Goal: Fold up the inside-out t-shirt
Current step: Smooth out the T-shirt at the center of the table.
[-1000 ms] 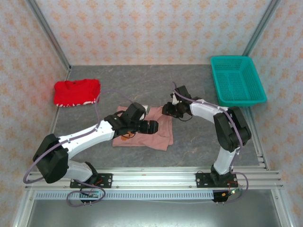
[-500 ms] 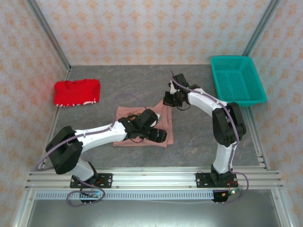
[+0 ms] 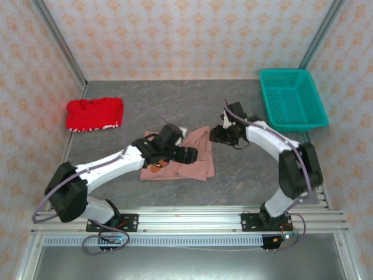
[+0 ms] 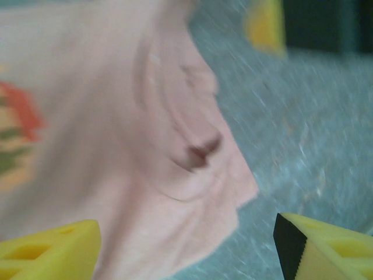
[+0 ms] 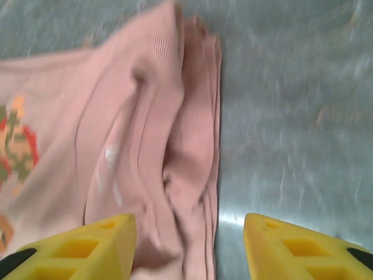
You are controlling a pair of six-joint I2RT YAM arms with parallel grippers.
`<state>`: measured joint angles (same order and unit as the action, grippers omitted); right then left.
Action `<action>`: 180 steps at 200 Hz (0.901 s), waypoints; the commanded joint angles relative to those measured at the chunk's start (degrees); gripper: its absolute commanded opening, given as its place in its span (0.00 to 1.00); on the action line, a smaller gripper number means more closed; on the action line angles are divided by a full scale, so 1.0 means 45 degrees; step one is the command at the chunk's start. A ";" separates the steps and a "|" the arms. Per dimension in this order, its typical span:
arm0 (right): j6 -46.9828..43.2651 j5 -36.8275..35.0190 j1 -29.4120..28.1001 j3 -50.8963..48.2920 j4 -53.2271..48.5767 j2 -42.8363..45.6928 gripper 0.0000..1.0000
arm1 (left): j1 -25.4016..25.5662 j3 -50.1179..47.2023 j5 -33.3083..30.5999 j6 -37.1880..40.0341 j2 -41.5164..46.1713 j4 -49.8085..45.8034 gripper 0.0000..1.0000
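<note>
Top view, shirt: the shirt [image 3: 195, 168] lies mid-table [image 3: 245, 181] as a rough rectangle. Its far right corner is rumpled and its print [image 3: 156, 168] faces up.
Top view, left gripper: the left gripper [image 3: 189, 154] is low over the shirt's middle and points right.
Top view, right gripper: the right gripper [image 3: 214, 135] is just beside the shirt's far right corner. Whether it touches the cloth cannot be told here.
Top view, surroundings: the red garment [image 3: 94, 114] and the basket [image 3: 291, 99] are well apart from the work.
Left wrist view, tool state: the left gripper [image 4: 186, 256] has its jaws wide apart and nothing clamped. The shirt [image 4: 116, 146] spreads below, with its edge and one corner between the fingertips [image 4: 52, 254].
Left wrist view, cloth: creased, with a dark pucker near the edge. The picture is blurred.
Right wrist view, tool state: the right gripper [image 5: 189, 245] has its jaws apart and holds nothing. The shirt [image 5: 145, 146] shows a bunched edge of stacked layers lying between the fingertips [image 5: 87, 245].
Step in hand, judgement: the grippers are lining up for a new grasp on the right edge for the next fold.
Method, recommended: come down squarely and gather all the layers of the edge, not just the top ply. Take the two corners level, lift low, and carry them over together so the fold line runs straight.
Risk: the ridge along the right edge may be locked in as a wrinkle. A grip on a single layer would peel the stack open.
</note>
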<state>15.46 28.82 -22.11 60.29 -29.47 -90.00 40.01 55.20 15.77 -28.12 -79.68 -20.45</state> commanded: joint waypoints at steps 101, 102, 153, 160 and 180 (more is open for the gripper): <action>0.2121 0.1504 -0.1885 -0.2432 0.3251 -0.1004 0.36 | -0.2133 -0.1025 -0.0399 -0.0473 0.0524 -0.1207 0.80; 0.2116 0.1515 -0.1884 -0.2427 0.3260 -0.1000 0.36 | -0.2123 -0.1031 -0.0389 -0.0472 0.0522 -0.1203 0.80; 0.1617 0.0783 -0.1868 -0.1967 0.2020 -0.0081 0.10 | -0.2151 -0.1071 -0.0690 -0.0374 0.0519 -0.1489 0.80; 0.1552 0.0685 -0.1847 -0.1872 0.1735 0.0121 0.08 | -0.2152 -0.1067 -0.0687 -0.0337 0.0494 -0.1512 0.79; 0.1361 0.0377 -0.1781 -0.1560 0.0923 0.0634 0.04 | -0.2150 -0.1070 -0.0702 -0.0289 0.0443 -0.1584 0.80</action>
<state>23.33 33.76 -30.24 50.24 -19.90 -91.44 30.70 50.94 14.33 -29.91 -77.47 -25.52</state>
